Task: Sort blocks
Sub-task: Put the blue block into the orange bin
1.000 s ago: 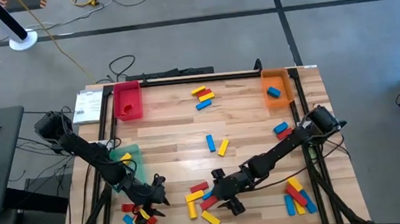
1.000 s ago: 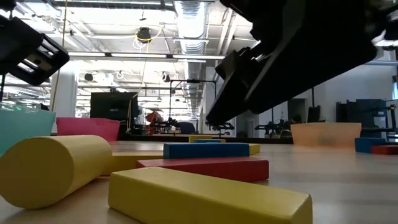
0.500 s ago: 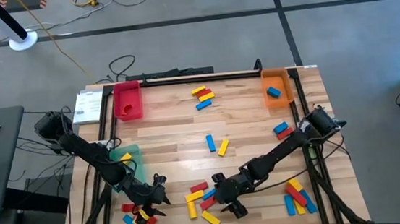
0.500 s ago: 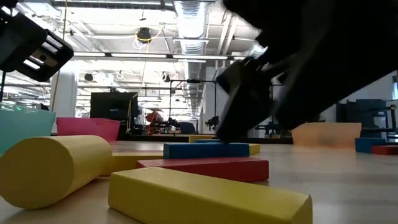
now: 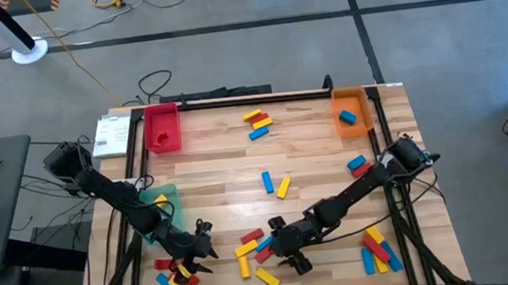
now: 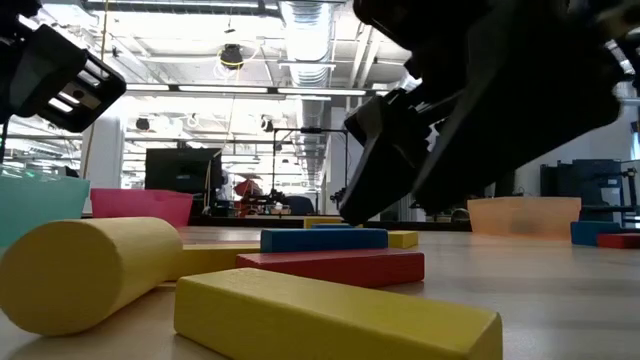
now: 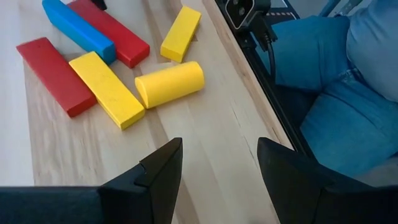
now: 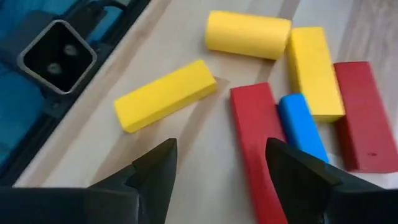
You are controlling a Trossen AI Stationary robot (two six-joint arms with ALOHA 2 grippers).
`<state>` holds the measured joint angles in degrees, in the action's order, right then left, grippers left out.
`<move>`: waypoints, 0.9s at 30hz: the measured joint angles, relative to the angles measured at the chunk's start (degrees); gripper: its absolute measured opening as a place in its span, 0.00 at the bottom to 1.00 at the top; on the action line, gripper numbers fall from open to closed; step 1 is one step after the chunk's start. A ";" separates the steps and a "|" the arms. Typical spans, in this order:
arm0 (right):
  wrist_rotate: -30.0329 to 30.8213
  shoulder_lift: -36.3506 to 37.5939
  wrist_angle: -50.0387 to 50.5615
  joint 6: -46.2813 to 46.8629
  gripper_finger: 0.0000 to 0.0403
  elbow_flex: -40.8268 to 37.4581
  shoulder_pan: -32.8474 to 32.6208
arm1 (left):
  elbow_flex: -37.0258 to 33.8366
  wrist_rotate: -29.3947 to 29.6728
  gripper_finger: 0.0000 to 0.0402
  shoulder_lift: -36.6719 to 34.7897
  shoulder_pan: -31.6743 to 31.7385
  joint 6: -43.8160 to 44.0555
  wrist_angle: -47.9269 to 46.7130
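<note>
We see our right gripper (image 5: pixel 294 261) has eased nearer the near-centre blocks (image 5: pixel 256 249), jaws spread and empty; our left gripper (image 5: pixel 201 250) waits, spread, and only a few blocks are in bins yet.

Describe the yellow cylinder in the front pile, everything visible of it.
The yellow cylinder is a short round bar, solid yellow with a smooth matte surface that looks like painted wood. It lies on its side on the wooden table, near the front edge and the low camera, where its flat round end looms large. One end sits beside a flat yellow block, apparently touching it; the other yellow block lies apart. Neither gripper touches it.
</note>
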<state>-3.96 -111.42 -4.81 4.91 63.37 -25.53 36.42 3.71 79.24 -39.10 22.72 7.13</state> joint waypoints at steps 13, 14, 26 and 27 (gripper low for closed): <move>2.55 0.00 2.26 -2.87 0.42 -0.02 2.87 | 0.00 -0.07 0.51 0.00 0.66 -0.52 0.00; 2.60 0.00 2.25 -3.24 0.41 -0.02 2.87 | 0.00 -0.07 0.51 0.00 0.66 -0.52 -0.02; 2.58 2.62 1.56 -8.46 0.40 -0.02 2.70 | 0.00 -0.11 0.51 0.00 0.69 -1.48 -0.07; 2.60 2.69 1.15 -9.06 0.40 -0.01 2.70 | 0.00 -0.11 0.51 0.00 0.69 -1.85 -0.06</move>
<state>-1.36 -108.73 -3.66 -4.16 63.36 -22.83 36.42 3.60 79.24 -38.41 20.87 7.07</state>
